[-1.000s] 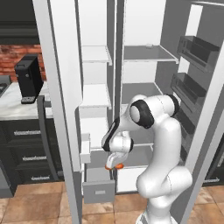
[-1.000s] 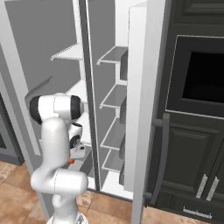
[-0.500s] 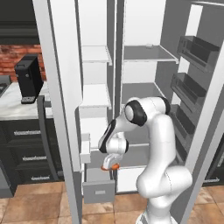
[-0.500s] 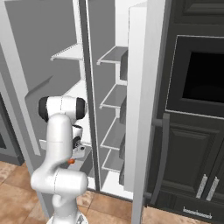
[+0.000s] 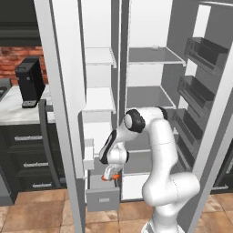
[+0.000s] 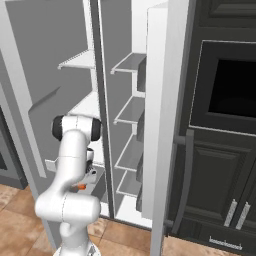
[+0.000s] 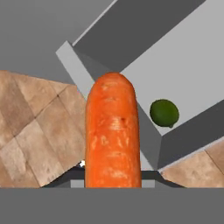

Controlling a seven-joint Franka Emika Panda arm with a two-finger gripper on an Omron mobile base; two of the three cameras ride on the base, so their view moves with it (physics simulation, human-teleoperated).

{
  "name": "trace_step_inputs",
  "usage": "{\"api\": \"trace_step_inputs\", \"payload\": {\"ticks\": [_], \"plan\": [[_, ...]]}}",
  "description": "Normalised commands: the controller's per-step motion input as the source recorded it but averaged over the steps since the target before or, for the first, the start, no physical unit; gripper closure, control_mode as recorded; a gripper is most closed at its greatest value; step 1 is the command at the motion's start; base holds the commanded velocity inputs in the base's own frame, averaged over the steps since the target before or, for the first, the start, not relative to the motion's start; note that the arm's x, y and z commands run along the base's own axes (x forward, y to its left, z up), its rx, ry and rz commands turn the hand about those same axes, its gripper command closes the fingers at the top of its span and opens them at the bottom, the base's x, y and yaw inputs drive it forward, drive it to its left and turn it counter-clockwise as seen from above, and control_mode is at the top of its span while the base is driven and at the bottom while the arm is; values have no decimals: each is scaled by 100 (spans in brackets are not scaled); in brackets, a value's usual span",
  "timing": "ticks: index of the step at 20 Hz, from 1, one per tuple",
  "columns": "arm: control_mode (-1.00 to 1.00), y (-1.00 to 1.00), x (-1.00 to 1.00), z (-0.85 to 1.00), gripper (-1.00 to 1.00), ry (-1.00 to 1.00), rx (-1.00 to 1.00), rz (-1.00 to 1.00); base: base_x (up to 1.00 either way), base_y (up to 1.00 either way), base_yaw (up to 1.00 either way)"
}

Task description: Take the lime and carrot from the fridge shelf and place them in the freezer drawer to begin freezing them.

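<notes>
**Carrot gripped above the open freezer drawer, lime already inside**

Brown floor tiles (image 7: 35, 131) fill the left side of the hand view, and a tall pale fridge with both doors swung wide takes up the middle of the left base view. Low at centre-left of that view, the freezer drawer (image 5: 103, 196) stands pulled out, its flat front facing the camera. The gripper (image 5: 110, 174) hangs just above the drawer's open top, at the end of the white arm that bends down from the lower right. Its jaws are clamped on the carrot (image 7: 113, 131), which in the hand view stands lengthwise up the middle of the frame, its rounded end toward the top, over the near corner of the drawer. In the left base view the carrot shows as a small orange spot at the fingers. In the right base view it is an orange speck at lower left. The lime (image 7: 164, 112) lies on the drawer's pale floor, right of centre in the hand view, near the corner where two walls meet. The fridge shelf (image 5: 148, 96) sits in the upper middle of the left base view. A black appliance (image 5: 30, 82) stands on the counter at far left.
</notes>
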Motion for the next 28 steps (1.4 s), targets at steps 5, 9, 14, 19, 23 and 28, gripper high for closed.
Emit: {"api": "trace_step_inputs", "payload": {"ticks": [5,9,14,19,23,28], "plan": [[-100,18,33,-51,100,0,0,4,0,0,0],[-100,15,37,-51,100,3,0,5,0,0,0],[-100,15,38,-50,100,4,0,4,0,0,0],[-100,18,20,-55,100,5,0,5,0,0,0],[-100,23,0,-61,100,3,0,9,0,0,0],[-100,27,0,-61,-100,3,0,8,0,0,0]]}}
